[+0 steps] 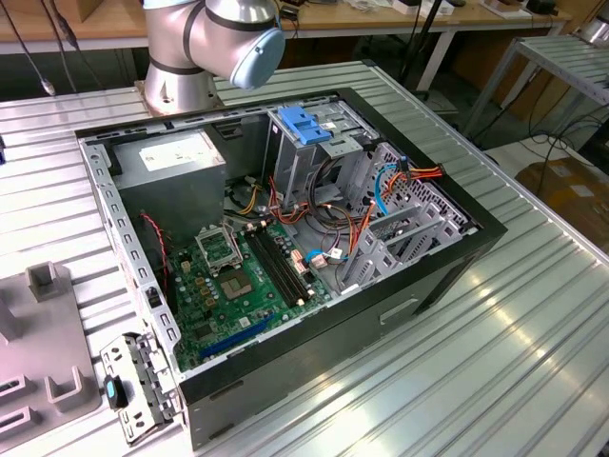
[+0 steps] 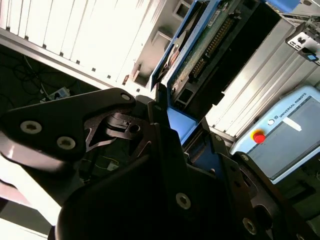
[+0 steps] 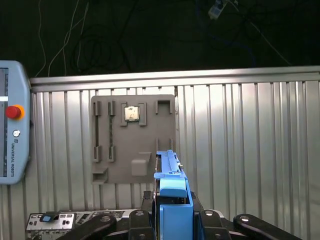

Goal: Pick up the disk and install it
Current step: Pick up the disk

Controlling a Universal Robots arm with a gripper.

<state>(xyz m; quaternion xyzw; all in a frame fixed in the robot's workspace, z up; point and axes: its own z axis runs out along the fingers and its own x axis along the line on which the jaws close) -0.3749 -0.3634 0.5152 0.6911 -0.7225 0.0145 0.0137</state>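
Exterior view: open computer case (image 1: 447,276) sits on the ribbed tabletop (image 1: 514,362), arm base (image 1: 209,43) on the far side. Second wrist view: end effector (image 2: 185,130) clamped tight on the blue-railed disk (image 2: 210,45). First wrist view: disk's held up above a grey plate (image 3: 125,145) on the tabletop

Inside the computer case (image 1: 314,354), cables (image 1: 357,233) crowd the gap beside the drive cage (image 1: 319,157). The bench (image 1: 514,362) lies open toward its edge at the exterior view's right. Before the end effector (image 3: 172,210), clamped on the disk (image 3: 169,167), lie a fixture plate (image 3: 132,137) and pendant (image 3: 12,125).
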